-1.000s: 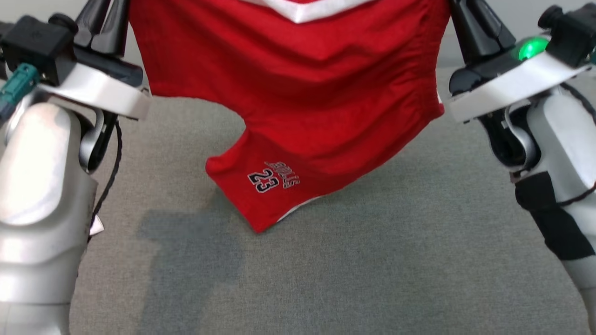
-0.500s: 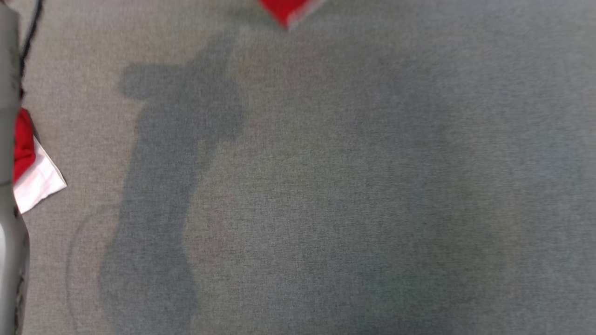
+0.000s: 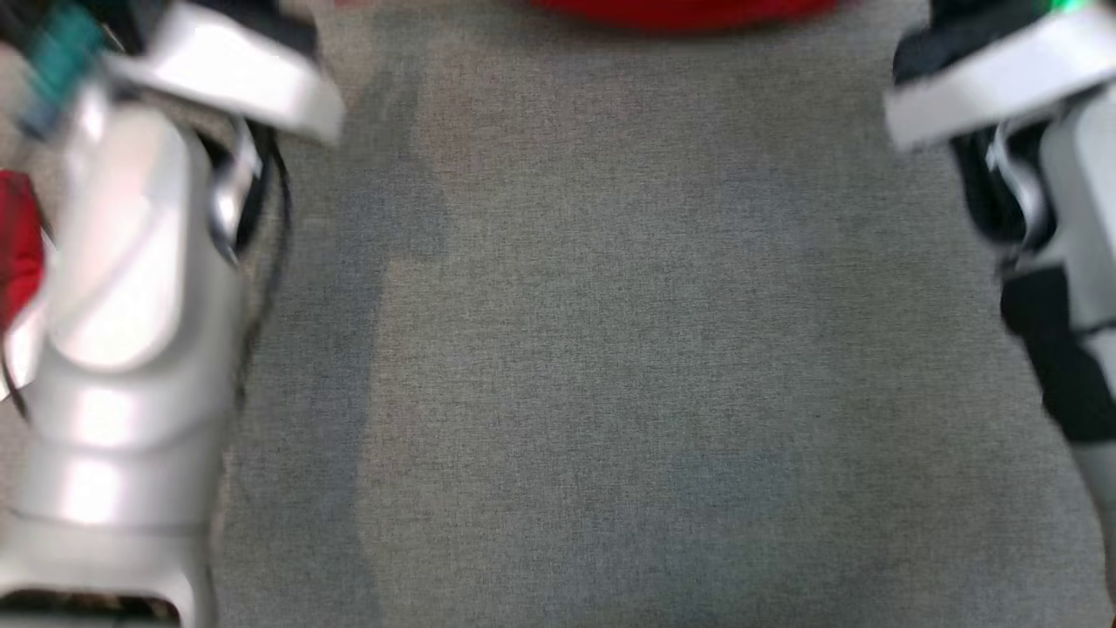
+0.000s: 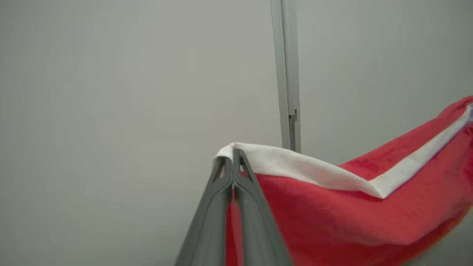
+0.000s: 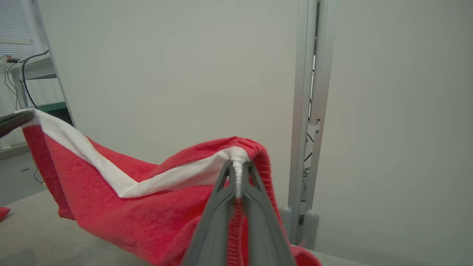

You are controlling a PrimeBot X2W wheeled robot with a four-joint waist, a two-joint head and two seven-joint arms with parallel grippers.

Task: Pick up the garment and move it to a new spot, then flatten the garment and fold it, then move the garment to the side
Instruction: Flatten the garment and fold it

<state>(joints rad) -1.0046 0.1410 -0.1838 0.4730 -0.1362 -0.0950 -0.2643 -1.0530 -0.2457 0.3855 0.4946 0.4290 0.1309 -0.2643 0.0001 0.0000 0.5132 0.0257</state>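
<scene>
No legible text, number, label, brand or sign anywhere; none to be read on the red and white garment (image 4: 332, 221) either.

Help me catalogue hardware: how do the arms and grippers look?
The left arm and right arm have glossy silvery shells and flat white wrist plates. The left has a black cable and teal plug; the right a black band and green light. The left gripper and right gripper have long, tapering dark fingers.

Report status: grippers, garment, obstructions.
Left gripper shut on garment corner. Right gripper shut on opposite corner. Garment slung between them over grey surface. Another red cloth beside left arm.
</scene>
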